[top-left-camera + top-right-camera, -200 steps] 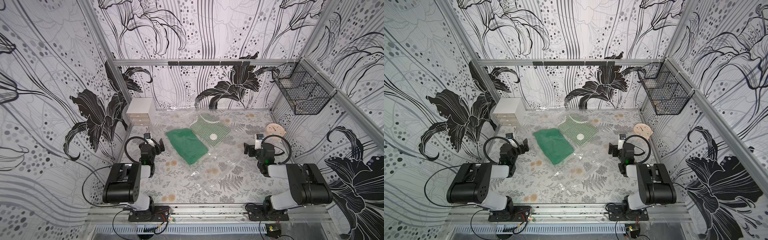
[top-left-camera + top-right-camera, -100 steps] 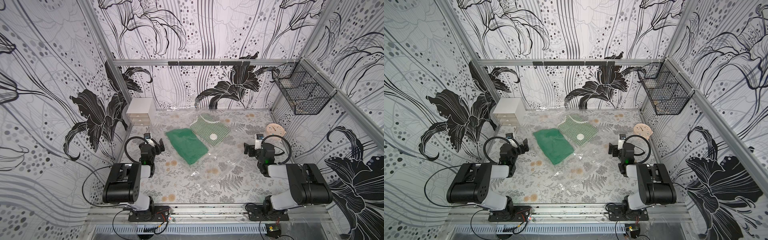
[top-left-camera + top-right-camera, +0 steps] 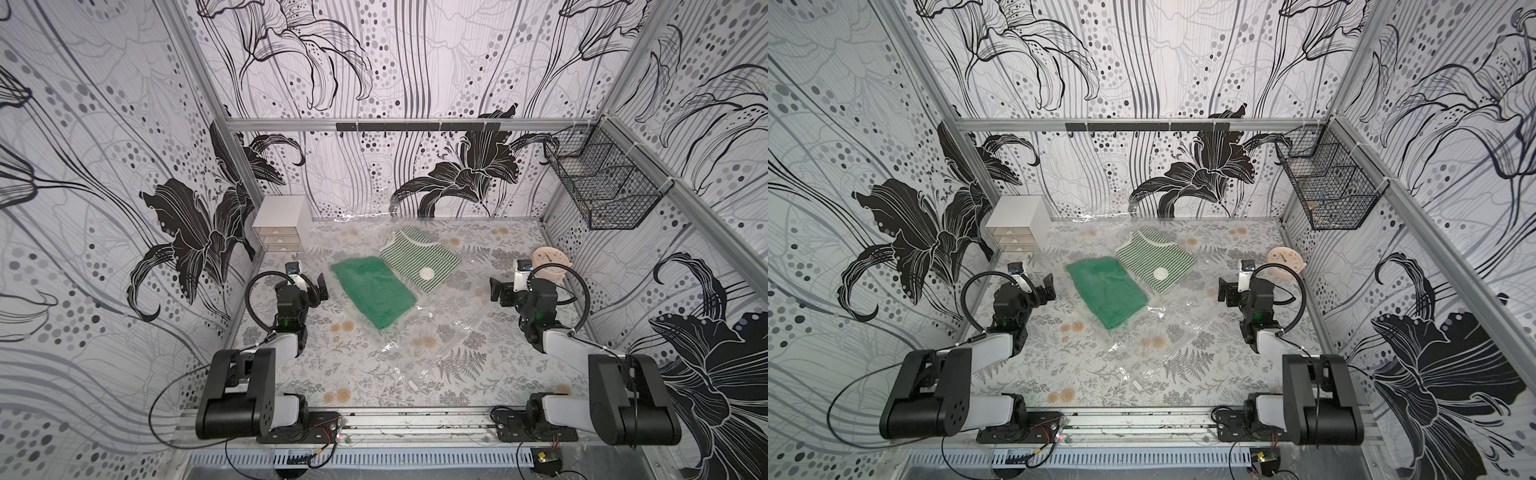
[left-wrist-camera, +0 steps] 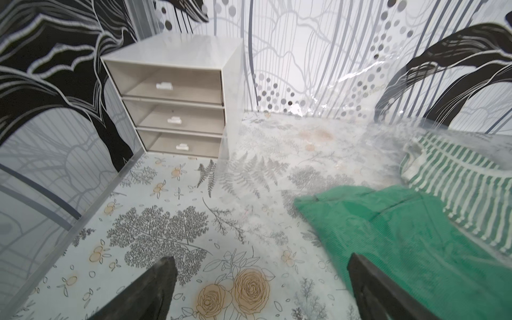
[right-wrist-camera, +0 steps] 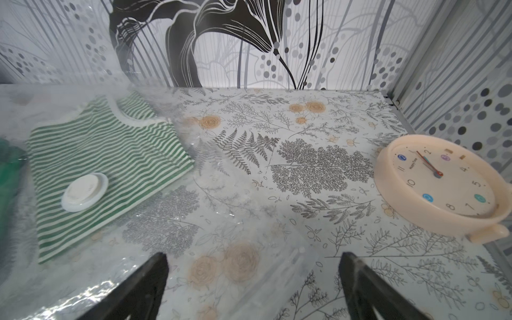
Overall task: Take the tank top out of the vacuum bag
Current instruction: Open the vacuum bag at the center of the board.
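The green-and-white striped tank top (image 3: 419,259) (image 5: 105,155) lies flat inside the clear vacuum bag (image 3: 415,328), under the bag's round white valve disc (image 3: 427,273) (image 5: 84,192). Beside it in the bag is a plain green shirt (image 3: 374,291) (image 4: 401,235). A small white slider clip (image 3: 414,384) sits at the bag's near edge. My left gripper (image 3: 309,286) (image 4: 261,259) hovers open over the table, left of the green shirt, and holds nothing. To the right of the tank top, my right gripper (image 3: 503,289) (image 5: 253,256) is open above the bag's plastic and also holds nothing.
A white three-drawer unit (image 3: 282,226) stands in the back left corner. A peach clock (image 3: 550,262) lies at the right wall, close to the right arm. A black wire basket (image 3: 602,187) hangs on the right wall, and a hook rail (image 3: 415,124) crosses the back wall.
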`<state>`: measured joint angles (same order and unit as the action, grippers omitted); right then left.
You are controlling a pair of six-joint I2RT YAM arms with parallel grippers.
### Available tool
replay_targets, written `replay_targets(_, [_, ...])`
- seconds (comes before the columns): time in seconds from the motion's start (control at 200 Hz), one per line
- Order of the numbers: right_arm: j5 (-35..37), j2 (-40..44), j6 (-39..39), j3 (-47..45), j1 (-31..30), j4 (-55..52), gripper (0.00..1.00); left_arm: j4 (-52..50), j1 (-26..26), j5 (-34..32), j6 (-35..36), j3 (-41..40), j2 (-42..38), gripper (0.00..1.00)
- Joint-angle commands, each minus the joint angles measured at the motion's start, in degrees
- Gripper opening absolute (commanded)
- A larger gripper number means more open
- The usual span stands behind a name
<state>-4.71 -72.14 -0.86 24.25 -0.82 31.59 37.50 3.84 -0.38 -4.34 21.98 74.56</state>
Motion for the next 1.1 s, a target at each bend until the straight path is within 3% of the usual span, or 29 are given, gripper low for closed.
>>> replay_targets(0.0, [-2.7, 4.6, 2.6, 2.6, 0.1, -13.5, 0.99, -8.7, -1.0, 3.0, -0.5, 3.1, -5.1, 1.00])
replay_targets(0.155, [-1.7, 11.9, 7.4, 4.0, 0.1, -25.6, 0.99, -18.1, -8.2, 0.5, 0.5, 7.9, -8.0, 1.00])
replay_targets(0.32, [-0.5, 21.3, 14.2, 5.3, 0.2, -38.0, 0.99, -26.2, -19.0, -4.8, -1.2, 14.9, -4.3, 1.00])
replay_targets(0.401, [4.4, 23.0, 21.9, 9.2, 0.2, -50.0, 0.99, -28.7, -24.9, -8.5, -2.4, 18.4, -0.9, 1.00])
replay_targets(0.476, [1.5, 23.3, 22.9, 11.3, 0.3, -56.1, 0.99, -33.1, -29.0, -9.4, -5.9, 23.1, 3.5, 0.99])
replay_targets(0.621, [-2.7, 24.2, 28.0, 11.5, 0.2, -60.4, 0.99, -33.7, -38.8, -11.8, -6.3, 27.2, 8.5, 0.99])
replay_targets(0.766, [-8.0, 20.7, 32.2, 12.1, 0.2, -62.5, 0.99, -34.7, -46.9, -14.0, -2.0, 31.9, 12.0, 0.99])
replay_targets(0.871, [-13.5, 18.4, 36.8, 9.4, 0.3, -56.6, 0.99, -35.6, -50.4, -14.3, 0.7, 34.8, 14.0, 0.99])
replay_targets(1.056, [-18.5, 12.7, 42.9, 4.7, 0.7, -44.6, 0.96, -35.7, -52.3, -13.3, 2.3, 35.4, 14.1, 0.99])
replay_targets(1.096, [-19.3, 10.9, 44.0, 3.7, 0.7, -41.6, 0.90, -35.6, -52.3, -13.4, 2.6, 35.0, 13.9, 0.99])
